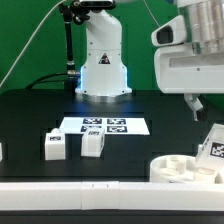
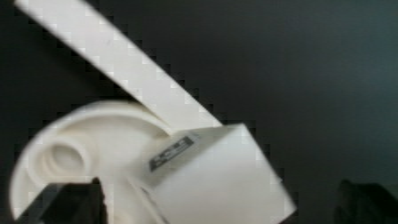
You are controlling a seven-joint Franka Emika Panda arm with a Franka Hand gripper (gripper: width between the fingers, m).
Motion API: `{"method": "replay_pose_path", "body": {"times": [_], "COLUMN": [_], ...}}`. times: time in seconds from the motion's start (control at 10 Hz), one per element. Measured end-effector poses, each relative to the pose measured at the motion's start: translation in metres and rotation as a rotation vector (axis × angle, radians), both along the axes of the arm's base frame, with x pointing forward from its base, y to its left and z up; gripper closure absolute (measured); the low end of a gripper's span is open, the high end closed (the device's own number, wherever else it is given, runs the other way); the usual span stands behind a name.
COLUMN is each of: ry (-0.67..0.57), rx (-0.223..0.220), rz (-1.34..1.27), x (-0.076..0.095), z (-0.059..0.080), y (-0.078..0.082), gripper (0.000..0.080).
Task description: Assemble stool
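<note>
Nearest the exterior camera, the long white wall strip (image 1: 90, 196) runs along the front edge of the black table (image 1: 30, 120). Just behind it, at the exterior view's right, the round seat (image 1: 178, 168) lies flat. A tilted leg (image 1: 213, 143), tag facing the camera, leans at the seat's right side; we cannot tell whether it touches the rim. A second leg (image 1: 55, 146) and a third leg (image 1: 92, 143) stand upright, well apart from the seat, just in front of the marker board (image 1: 103, 126).

The gripper (image 1: 197, 103) hangs above the tilted leg and apart from it. In the wrist view its dark fingertips (image 2: 63, 205) sit far apart, so we read the pincer as set wide and holding nothing.

Governing relation: the tilted leg lies below the gripper, offset slightly toward the exterior view's right. Its long axis is inclined, neither upright nor flat. In the wrist view that axis runs obliquely to the line joining the fingertips. We judge that the coming move calls for a straight descent with a wrist rotation, so that the pads meet the leg's flat faces. Only one arm serves this rig.
</note>
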State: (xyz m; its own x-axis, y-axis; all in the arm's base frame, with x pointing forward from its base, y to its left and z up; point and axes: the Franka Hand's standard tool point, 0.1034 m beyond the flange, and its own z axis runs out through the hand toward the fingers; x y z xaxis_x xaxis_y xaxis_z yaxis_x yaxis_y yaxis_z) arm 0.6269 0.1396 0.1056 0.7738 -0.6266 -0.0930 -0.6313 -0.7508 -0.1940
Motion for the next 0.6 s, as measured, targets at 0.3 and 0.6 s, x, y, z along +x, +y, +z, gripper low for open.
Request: {"method": "replay_pose_path", "body": {"times": [0.3,0.6], "ry": [-0.031,-0.109], "rx": [-0.01,-0.124], "rz": [0.151,0.656], "x": [-0.0002,-0.0015], "z": [-0.0013,0.0014], "y": [-0.0022,0.0011], "gripper": [0.0151,0.0151]}}
